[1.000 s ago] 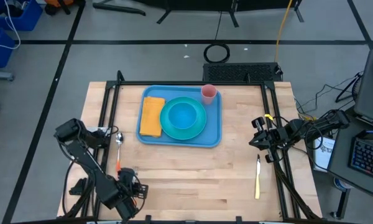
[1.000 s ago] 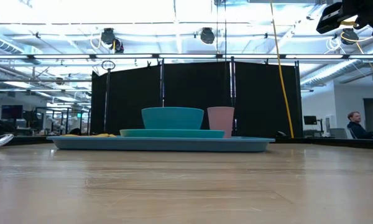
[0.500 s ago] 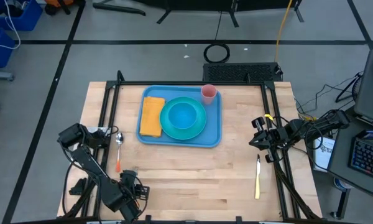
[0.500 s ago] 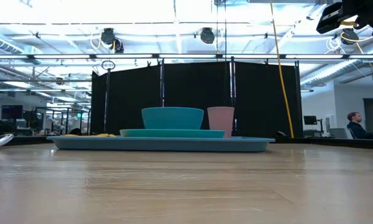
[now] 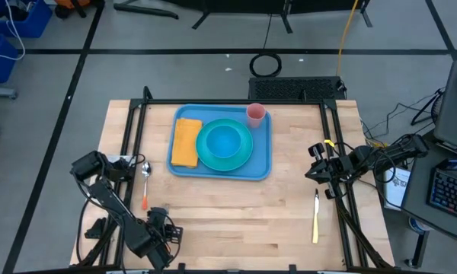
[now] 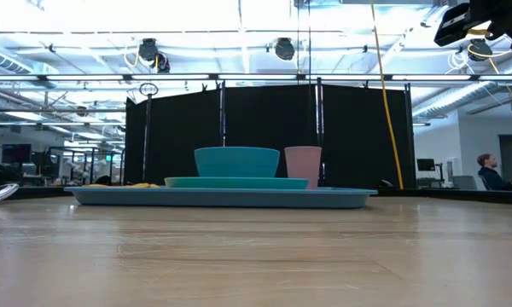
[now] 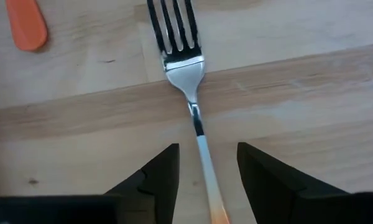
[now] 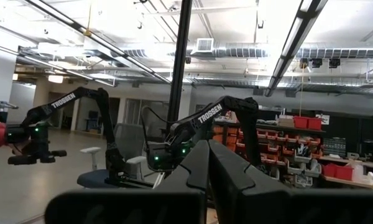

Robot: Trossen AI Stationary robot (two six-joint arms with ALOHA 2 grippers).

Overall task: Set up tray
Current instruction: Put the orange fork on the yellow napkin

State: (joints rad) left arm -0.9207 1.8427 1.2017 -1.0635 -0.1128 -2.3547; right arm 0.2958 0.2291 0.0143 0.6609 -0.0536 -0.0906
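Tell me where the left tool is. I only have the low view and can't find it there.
Observer: The left tool is low over the table's left side, well clear of the tray. It is open around a fork.
Operator: Gripping it?
Observer: No. The fingers flank the fork's handle with a gap on each side.
Operator: Right tool?
Observer: The right tool is shut at the table's right edge. A yellow-handled knife lies on the table near it.
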